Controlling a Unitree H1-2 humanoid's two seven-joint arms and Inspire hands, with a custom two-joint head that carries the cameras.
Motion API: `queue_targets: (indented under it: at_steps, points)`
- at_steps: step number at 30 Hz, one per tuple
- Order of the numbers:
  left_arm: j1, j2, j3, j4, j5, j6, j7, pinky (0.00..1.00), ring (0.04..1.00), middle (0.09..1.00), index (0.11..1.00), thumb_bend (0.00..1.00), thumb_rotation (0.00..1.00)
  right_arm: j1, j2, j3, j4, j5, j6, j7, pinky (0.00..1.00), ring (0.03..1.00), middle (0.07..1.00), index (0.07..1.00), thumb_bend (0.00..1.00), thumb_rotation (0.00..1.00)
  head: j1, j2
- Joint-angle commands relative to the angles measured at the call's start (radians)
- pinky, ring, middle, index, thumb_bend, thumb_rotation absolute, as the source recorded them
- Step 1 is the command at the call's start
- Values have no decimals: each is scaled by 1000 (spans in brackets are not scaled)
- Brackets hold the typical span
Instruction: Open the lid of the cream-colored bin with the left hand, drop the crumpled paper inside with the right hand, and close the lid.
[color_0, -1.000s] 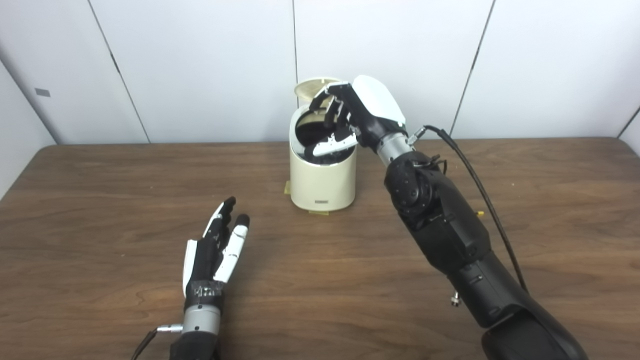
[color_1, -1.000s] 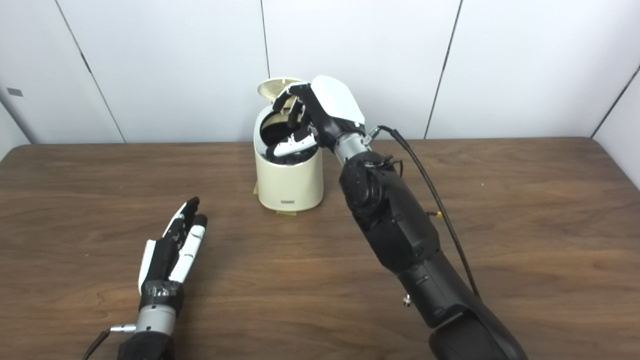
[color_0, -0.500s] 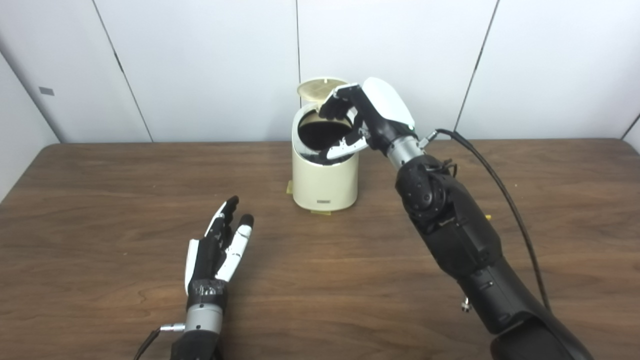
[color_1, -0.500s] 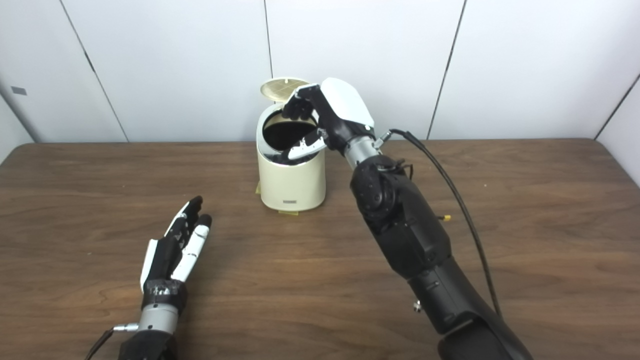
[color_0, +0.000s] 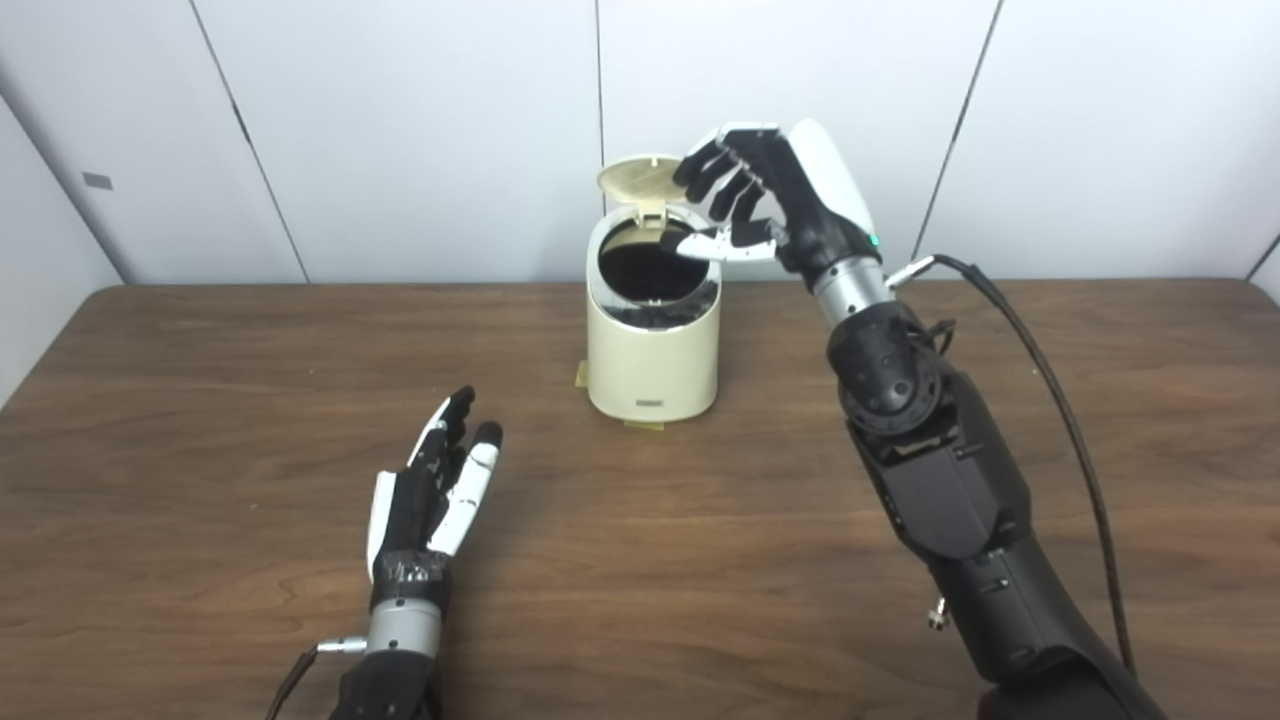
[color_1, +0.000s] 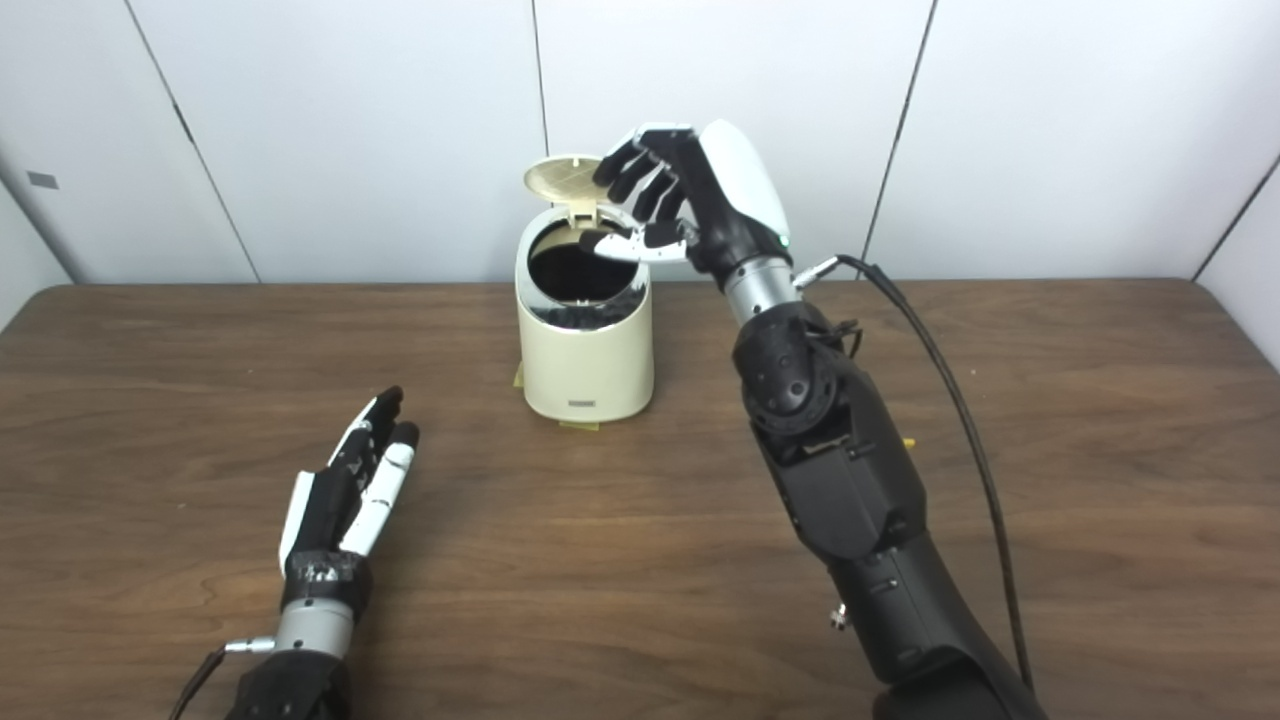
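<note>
The cream-colored bin (color_0: 652, 350) stands at the back middle of the table, its round lid (color_0: 640, 180) tipped up and back on its hinge. The mouth shows a dark inside; no crumpled paper is visible anywhere. My right hand (color_0: 765, 195) hovers above the bin's right rim, beside the raised lid, fingers curled and holding nothing. My left hand (color_0: 435, 490) rests low over the table at the front left, well short of the bin, fingers straight and apart, empty.
The brown wooden table (color_0: 200, 400) runs wide on both sides of the bin. A white panelled wall (color_0: 400, 130) stands close behind the bin. A black cable (color_0: 1040, 370) hangs off my right forearm.
My right hand has come up out of the bin's mouth and to the right, and its fingers have stayed curled. The left hand has stayed put. The view has shifted slightly.
</note>
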Motion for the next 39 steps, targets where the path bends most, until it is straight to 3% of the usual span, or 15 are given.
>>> queue_targets:
  at_steps: [1, 5, 10, 12, 14, 16, 17, 20, 23, 27, 31, 35, 39]
  points:
    - [-33, 2, 6, 1, -6, 21, -3, 1000, 996, 990, 931, 587, 656, -20, -22, -26, -50, 19, 1, 4, 293, 402, 513, 521, 494, 0, -2, 0]
    - [-65, 8, 34, -1, -41, 55, -9, 1000, 987, 963, 940, 593, 644, 48, -45, -74, -106, 63, 41, 27, 295, 407, 509, 524, 495, 0, -1, 3]
    - [-121, 25, 74, 7, -95, 98, -17, 986, 956, 947, 950, 573, 638, 168, -60, -130, -169, 130, 112, 58, 428, 434, 488, 517, 516, 0, 10, 5]
    - [-142, 40, 77, 1, -104, 124, -24, 983, 950, 948, 950, 567, 654, 221, -49, -155, -189, 181, 122, 64, 447, 505, 480, 512, 523, 6, 13, 1]
    - [-156, 54, 76, -7, -106, 143, -31, 997, 955, 955, 949, 555, 668, 271, -30, -183, -212, 259, 128, 79, 501, 587, 624, 501, 511, 131, 14, -4]
    - [-165, 64, 78, -12, -111, 147, -37, 1000, 964, 958, 948, 538, 677, 316, -7, -215, -232, 356, 135, 102, 598, 701, 743, 702, 587, 445, 19, -11]
    - [-168, 69, 79, -14, -115, 148, -42, 1000, 966, 960, 949, 532, 684, 335, 7, -232, -239, 405, 140, 110, 638, 749, 786, 752, 578, 518, 19, -16]
    - [-180, 86, 79, -14, -123, 147, -55, 980, 959, 961, 951, 516, 726, 380, 54, -285, -232, 540, 144, 119, 781, 867, 883, 858, 598, 679, 21, -25]
    - [-195, 98, 79, -4, -127, 140, -66, 954, 946, 955, 950, 498, 757, 413, 91, -322, -212, 626, 136, 111, 893, 952, 959, 921, 609, 730, 23, -30]
    - [-232, 120, 78, 25, -152, 142, -99, 945, 947, 950, 957, 502, 801, 450, 100, -312, -192, 650, 95, 113, 941, 988, 994, 950, 618, 815, 41, -49]
    - [-296, 131, 93, 68, -227, 167, -144, 930, 977, 996, 971, 535, 767, 490, 94, -304, -167, 674, 2, 130, 970, 974, 961, 927, 516, 752, 57, -84]
    - [-330, 154, 82, 87, -233, 163, -171, 952, 989, 1000, 986, 551, 776, 511, 99, -302, -144, 683, -53, 118, 970, 967, 949, 922, 554, 732, 51, -120]
    - [-353, 155, 72, 107, -217, 137, -163, 971, 979, 995, 981, 538, 780, 529, 101, -306, -88, 696, -126, 122, 998, 987, 991, 995, 557, 759, 53, -176]
